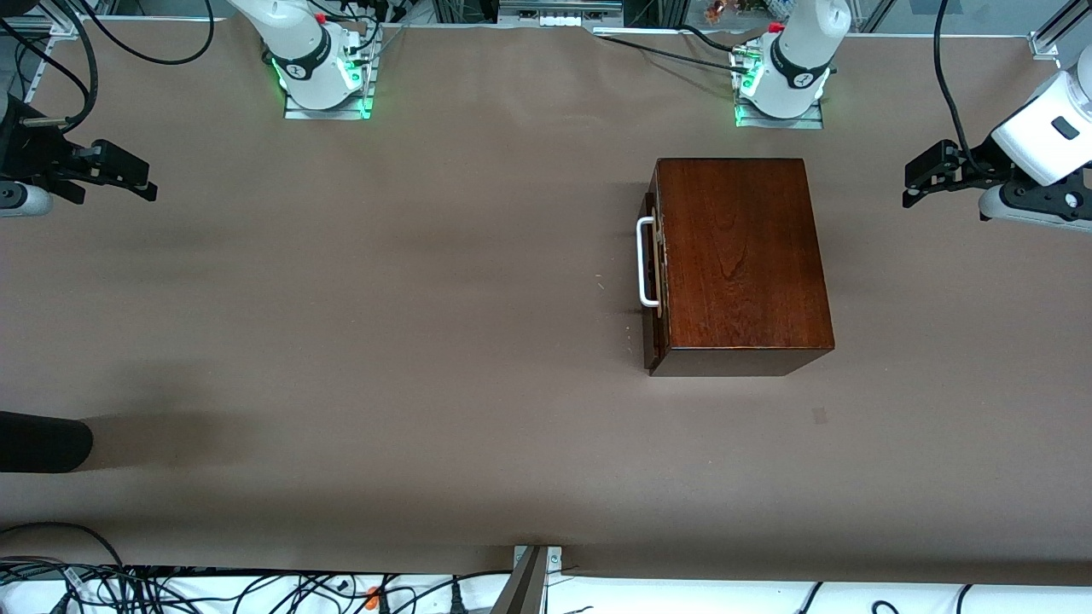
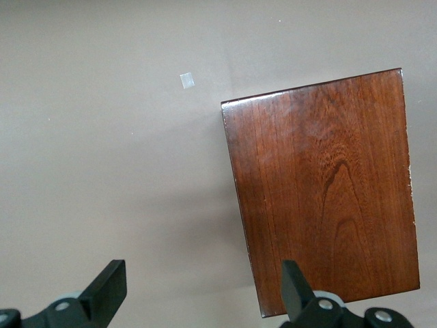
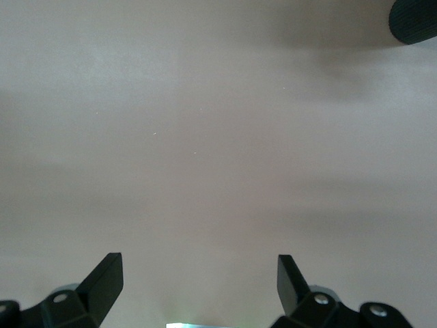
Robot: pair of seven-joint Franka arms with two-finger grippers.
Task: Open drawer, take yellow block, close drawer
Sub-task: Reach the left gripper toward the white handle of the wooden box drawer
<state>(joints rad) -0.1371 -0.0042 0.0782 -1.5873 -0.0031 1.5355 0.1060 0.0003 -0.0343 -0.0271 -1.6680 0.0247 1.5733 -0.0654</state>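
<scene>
Drawer [image 1: 655, 281] sits shut in the box [image 1: 740, 256], handle [image 1: 645, 262] facing the right arm's end. Left claw [image 1: 911, 186] hovers wide beside the box, nearer; right claw [image 1: 145, 186] waits wide, well apart. Block unseen.

Even overhead light, soft shadows on table [image 1: 341, 341]; mild sheen on box [image 1: 742, 256] top; green glow at arm bases; wrist views slightly soft.
</scene>
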